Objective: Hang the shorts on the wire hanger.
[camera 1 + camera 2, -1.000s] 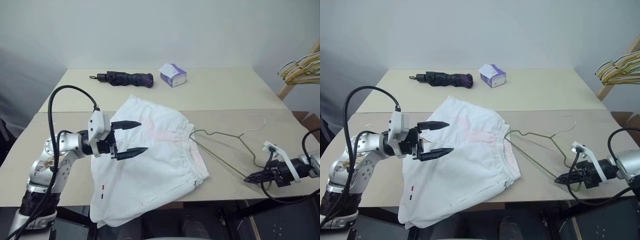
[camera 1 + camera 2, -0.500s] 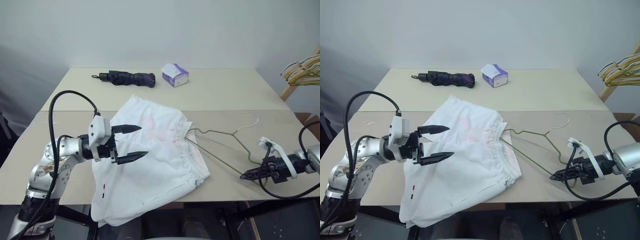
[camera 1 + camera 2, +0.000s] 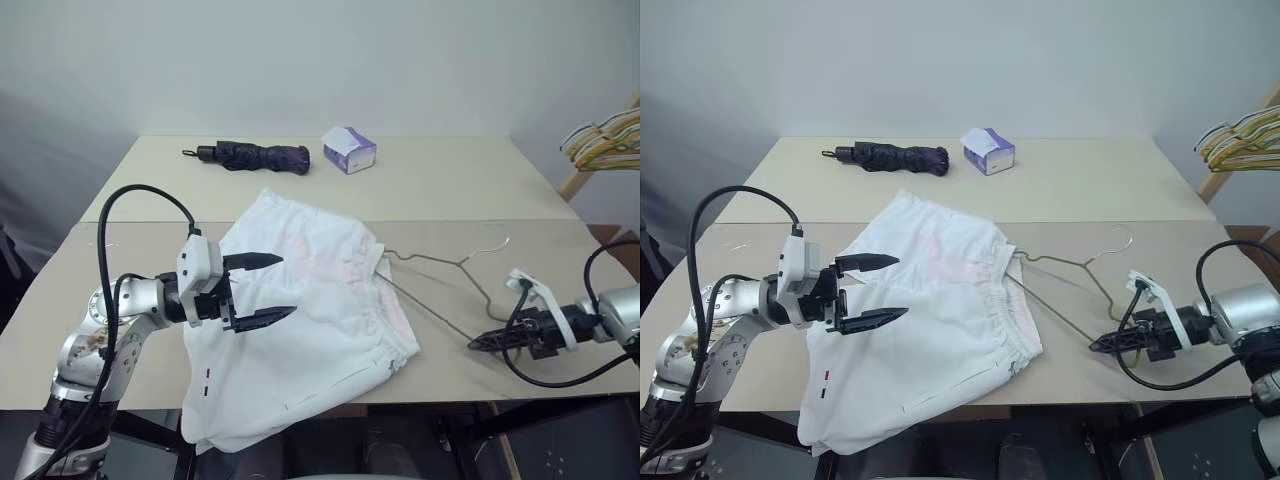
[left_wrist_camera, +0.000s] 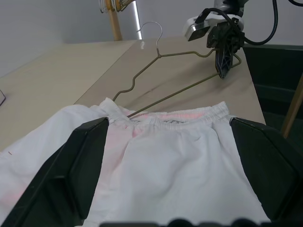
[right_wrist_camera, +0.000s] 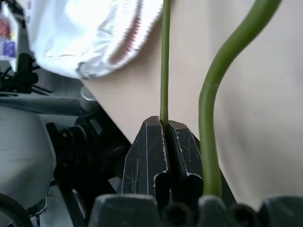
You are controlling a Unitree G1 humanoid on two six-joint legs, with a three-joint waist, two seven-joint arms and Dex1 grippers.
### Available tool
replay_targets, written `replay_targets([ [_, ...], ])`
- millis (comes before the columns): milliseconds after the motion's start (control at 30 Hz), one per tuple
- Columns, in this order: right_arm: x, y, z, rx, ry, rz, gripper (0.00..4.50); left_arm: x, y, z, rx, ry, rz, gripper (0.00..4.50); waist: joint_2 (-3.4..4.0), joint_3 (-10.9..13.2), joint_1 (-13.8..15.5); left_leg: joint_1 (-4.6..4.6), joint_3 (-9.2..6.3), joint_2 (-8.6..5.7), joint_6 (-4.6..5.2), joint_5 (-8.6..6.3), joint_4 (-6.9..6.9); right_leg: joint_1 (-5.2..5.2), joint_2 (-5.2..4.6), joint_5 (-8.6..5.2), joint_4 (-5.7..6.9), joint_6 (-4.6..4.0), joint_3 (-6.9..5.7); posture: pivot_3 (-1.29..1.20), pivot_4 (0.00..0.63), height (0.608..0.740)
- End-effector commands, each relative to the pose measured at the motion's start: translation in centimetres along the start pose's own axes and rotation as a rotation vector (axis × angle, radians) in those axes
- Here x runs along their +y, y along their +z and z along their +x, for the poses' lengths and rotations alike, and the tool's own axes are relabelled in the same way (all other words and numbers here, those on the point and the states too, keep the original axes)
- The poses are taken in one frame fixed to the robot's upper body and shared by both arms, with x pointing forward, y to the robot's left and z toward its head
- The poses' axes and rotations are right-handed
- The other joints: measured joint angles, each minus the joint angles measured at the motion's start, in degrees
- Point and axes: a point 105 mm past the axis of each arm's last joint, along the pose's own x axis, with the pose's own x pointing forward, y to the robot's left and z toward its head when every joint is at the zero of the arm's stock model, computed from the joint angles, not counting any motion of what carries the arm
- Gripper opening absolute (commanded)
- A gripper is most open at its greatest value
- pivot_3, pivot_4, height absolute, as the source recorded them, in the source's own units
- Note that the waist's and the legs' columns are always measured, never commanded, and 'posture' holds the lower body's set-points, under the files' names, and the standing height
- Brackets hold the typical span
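The left tool hovers over the left half of the shorts, its fingers spread wide and holding nothing. The shorts lie flat on the counter, one leg hanging over its near edge. Just right of the shorts, the wire hanger has one end tucked in the waistband. At the hanger's right end, the right tool is pressed together, pinching its wire.

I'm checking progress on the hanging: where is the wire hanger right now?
The wire hanger lies on the table right of the shorts, one end under their waistband, its bottom wire pinched in the right gripper.
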Motion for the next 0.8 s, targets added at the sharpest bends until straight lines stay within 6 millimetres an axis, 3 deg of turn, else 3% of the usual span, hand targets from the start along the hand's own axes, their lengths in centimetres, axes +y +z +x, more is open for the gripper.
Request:
replay_targets([
  [33,1.0,0.6,-0.2,0.004,0.051,-0.028,0.0,0.3,1.3,-0.1,-0.017,0.005,0.069,4.41,-0.02,0.0,0.0,0.0,0.0,0.0,0.0,0.0,0.0,0.0,0.0,0.0,0.0,0.0,0.0,0.1,0.053,0.74],
  [233,-0.5,2.3,1.0,-0.044,-0.012,-0.012,0.0,0.4,1.4,0.0,-0.017,0.004,0.078,4.41,-0.04,0.0,-0.2,0.01,0.01,0.03,0.0,0.0,0.0,-0.02,0.03,0.01,0.0,0.0,0.0,0.1,0.051,0.74],
  [367,-1.0,2.3,1.2,-0.044,-0.018,-0.002,0.0,0.4,1.4,-0.1,-0.015,0.009,0.081,4.41,-0.05,0.0,0.2,-0.04,-0.01,0.0,0.01,-0.01,0.0,-0.02,0.02,0.1,0.01,-0.01,-0.01,0.11,0.05,0.74],
  [800,-0.8,4.3,2.8,-0.091,0.005,-0.036,0.0,0.7,1.3,-0.1,-0.017,0.017,0.09,4.41,-0.05,0.0,0.7,-0.07,-0.05,0.0,0.01,-0.01,0.0,-0.02,0.04,0.13,0.02,0.01,-0.04,0.11,0.044,0.74],
])
